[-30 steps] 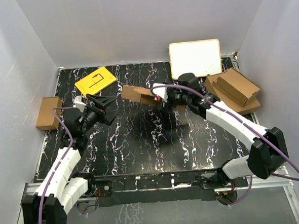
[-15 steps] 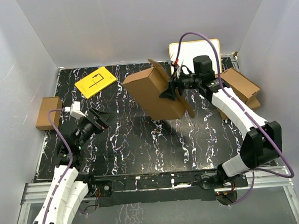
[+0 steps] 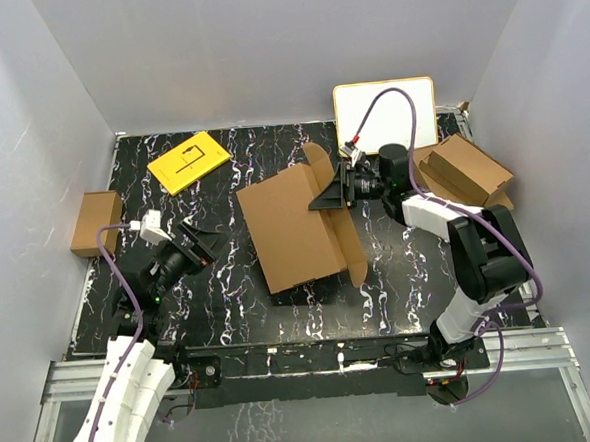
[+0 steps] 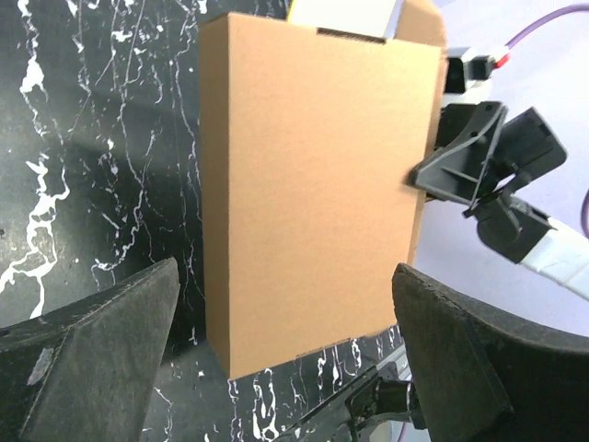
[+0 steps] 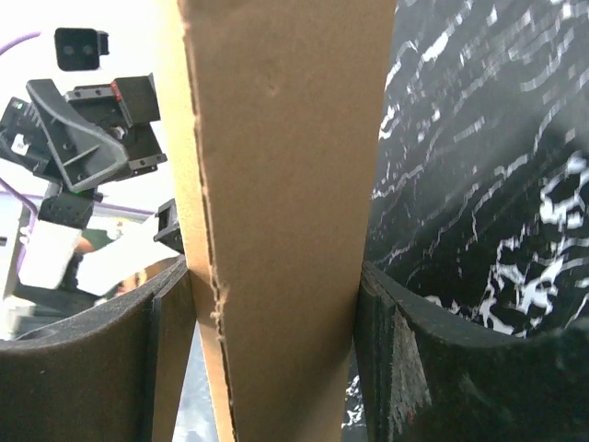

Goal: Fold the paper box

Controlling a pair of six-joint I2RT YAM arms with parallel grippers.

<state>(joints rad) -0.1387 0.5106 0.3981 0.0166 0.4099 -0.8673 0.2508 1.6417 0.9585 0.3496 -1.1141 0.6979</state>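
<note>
The paper box (image 3: 296, 231) is a broad brown cardboard shape over the middle of the table, its wide face turned up and a flap (image 3: 350, 240) hanging along its right edge. My right gripper (image 3: 333, 192) is shut on its far right edge. In the right wrist view the cardboard (image 5: 276, 166) fills the gap between both fingers (image 5: 433, 368) of that gripper (image 5: 276, 285). My left gripper (image 3: 202, 242) stands open to the left of the box, not touching it. In the left wrist view the box (image 4: 313, 184) rises ahead of the left gripper (image 4: 285, 272).
A yellow card (image 3: 188, 161) lies at the back left. A small brown box (image 3: 96, 223) sits off the table's left edge. A white board (image 3: 385, 115) leans at the back. More folded cardboard (image 3: 463, 176) is stacked at the right.
The right gripper turned the box, already held up over the middle of the table, and brought it down a little, broad face up. The left arm drew back toward the near left, still open.
</note>
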